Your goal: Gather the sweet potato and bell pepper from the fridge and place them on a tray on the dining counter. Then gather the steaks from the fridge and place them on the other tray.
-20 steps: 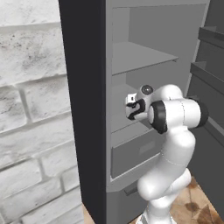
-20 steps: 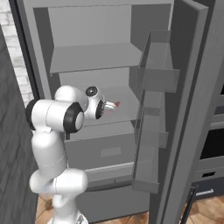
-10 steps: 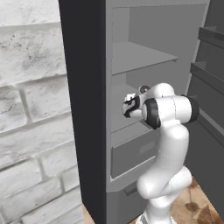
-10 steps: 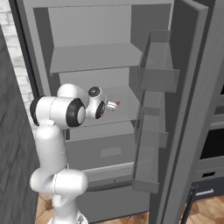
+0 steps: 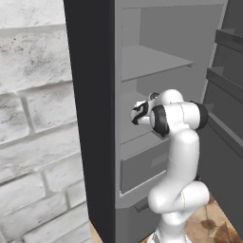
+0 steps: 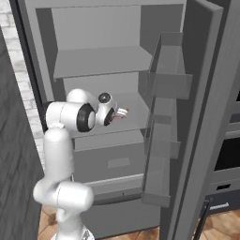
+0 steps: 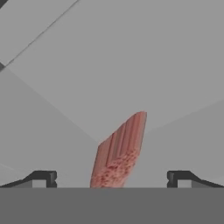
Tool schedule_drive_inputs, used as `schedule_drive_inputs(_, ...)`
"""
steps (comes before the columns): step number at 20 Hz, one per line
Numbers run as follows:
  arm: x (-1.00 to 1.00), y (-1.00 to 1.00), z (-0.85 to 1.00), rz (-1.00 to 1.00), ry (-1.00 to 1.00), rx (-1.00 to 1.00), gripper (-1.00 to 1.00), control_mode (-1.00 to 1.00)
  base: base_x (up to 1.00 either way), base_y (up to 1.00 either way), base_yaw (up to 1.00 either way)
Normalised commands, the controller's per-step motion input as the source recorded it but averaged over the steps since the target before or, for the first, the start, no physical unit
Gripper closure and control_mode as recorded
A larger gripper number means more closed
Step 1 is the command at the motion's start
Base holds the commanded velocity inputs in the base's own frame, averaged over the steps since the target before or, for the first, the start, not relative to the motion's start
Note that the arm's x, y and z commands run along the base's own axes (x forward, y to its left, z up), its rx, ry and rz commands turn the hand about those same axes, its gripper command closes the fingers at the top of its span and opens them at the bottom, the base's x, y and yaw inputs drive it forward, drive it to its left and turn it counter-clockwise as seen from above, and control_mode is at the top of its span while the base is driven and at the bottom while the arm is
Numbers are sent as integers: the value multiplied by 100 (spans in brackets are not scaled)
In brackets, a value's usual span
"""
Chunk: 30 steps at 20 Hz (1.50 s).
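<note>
The gripper point(image 7: 109, 177) is seen with its jaws spread wide and nothing held; one dark fingertip point(image 7: 43, 177) stands at each side of the hand view. Between them, untouched, a reddish marbled steak point(image 7: 118, 153) lies on a grey shelf point(image 7: 175, 140). In the right base view the steak point(image 6: 123, 114) is shown on the middle shelf of the open fridge point(image 6: 93, 61), just right of the hand. The fridge door point(image 6: 187, 122) is swung open at right.
</note>
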Motion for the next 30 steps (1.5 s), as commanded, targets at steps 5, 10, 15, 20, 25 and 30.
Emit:
schedule_drive_inputs(5, 30, 0, -16, 0, 0, 0, -100, -100, 0, 0, 0)
schedule_drive_inputs(10, 35, 10, -21, 0, 3, 0, -100, -100, 0, 0, 0)
schedule_drive_inputs(15, 38, 15, -22, 0, 4, 0, -100, -100, 0, 0, 0)
schedule_drive_inputs(20, 37, 10, -23, 0, 3, 0, -100, -100, 0, 0, 0)
schedule_drive_inputs(25, 34, 4, -29, 0, 5, 0, -100, -100, 0, 0, 0)
schedule_drive_inputs(30, 28, 3, -43, 0, 6, 0, -100, -100, 0, 0, 0)
